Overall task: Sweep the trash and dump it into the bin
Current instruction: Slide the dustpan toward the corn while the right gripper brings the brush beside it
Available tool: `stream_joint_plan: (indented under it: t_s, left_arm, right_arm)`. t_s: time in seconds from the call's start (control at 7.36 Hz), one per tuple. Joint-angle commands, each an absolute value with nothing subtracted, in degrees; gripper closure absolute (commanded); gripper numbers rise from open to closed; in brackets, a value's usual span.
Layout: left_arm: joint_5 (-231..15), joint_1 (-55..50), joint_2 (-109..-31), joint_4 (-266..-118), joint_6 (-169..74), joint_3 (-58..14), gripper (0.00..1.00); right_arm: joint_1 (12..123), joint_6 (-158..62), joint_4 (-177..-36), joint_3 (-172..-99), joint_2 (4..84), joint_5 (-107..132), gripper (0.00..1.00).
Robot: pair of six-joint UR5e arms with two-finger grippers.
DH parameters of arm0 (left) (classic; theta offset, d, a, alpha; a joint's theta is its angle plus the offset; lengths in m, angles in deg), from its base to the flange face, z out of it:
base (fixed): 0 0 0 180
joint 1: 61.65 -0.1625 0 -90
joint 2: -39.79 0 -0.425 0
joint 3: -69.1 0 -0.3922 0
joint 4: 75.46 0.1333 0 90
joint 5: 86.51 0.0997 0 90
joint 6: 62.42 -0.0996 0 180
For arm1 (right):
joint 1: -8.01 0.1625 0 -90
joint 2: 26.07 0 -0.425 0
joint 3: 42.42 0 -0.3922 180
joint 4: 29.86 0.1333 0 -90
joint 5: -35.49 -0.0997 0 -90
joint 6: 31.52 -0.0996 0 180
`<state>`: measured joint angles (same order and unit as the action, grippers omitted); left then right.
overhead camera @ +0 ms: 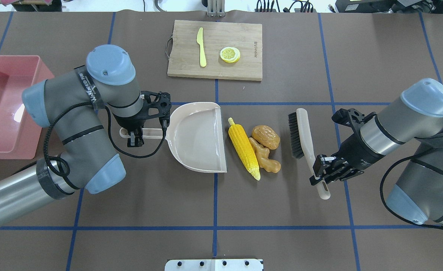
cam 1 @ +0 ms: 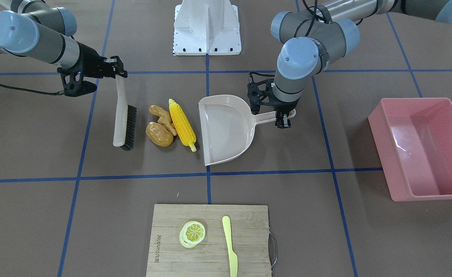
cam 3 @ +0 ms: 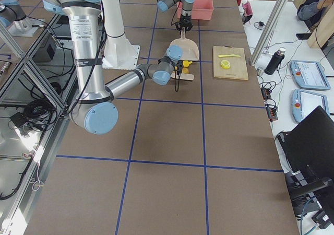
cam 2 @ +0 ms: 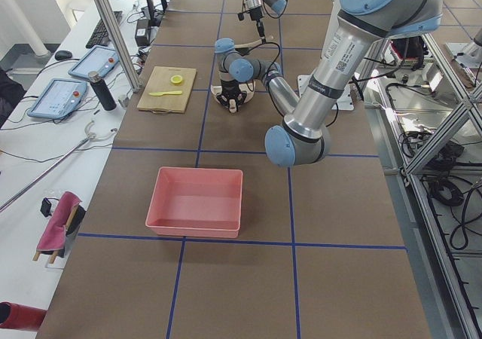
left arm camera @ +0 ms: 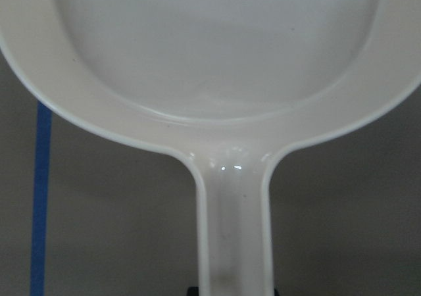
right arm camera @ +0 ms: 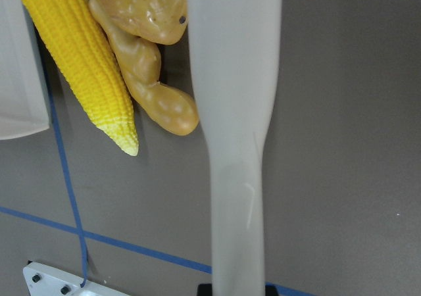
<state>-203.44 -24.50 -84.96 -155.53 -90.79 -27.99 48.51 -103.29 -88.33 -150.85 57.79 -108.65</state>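
Since sweeping takes both tools, the right jaws are clamped on the brush (overhead camera: 303, 130) handle nearest the robot, bristles turned toward the trash. Just beyond, the corn cob (overhead camera: 243, 147), ginger root (overhead camera: 268, 161) and potato (overhead camera: 266, 136) lie bunched between brush and dustpan (overhead camera: 197, 137), whose mouth faces them while the left jaws pinch its handle. To the robot's left waits the bin (overhead camera: 3, 105), nothing in it yet; farthest lies a cutting board (overhead camera: 184, 49).
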Motion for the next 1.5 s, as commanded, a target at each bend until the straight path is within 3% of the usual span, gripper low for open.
stream_joint_plan:
  t_s: [0.0, 1.36]
  left_arm:
    - [-202.97, -27.45, -85.63, -155.09, -90.46, -28.02, 1.0]
    - [-202.62, -27.02, -87.82, -148.42, -89.41, -28.12, 1.0]
  right_arm:
    - [47.65, -109.97, -82.97, -150.62, 57.69, -108.65, 1.0]
    - [45.63, -102.37, -80.66, -146.84, 56.37, -107.51, 1.0]
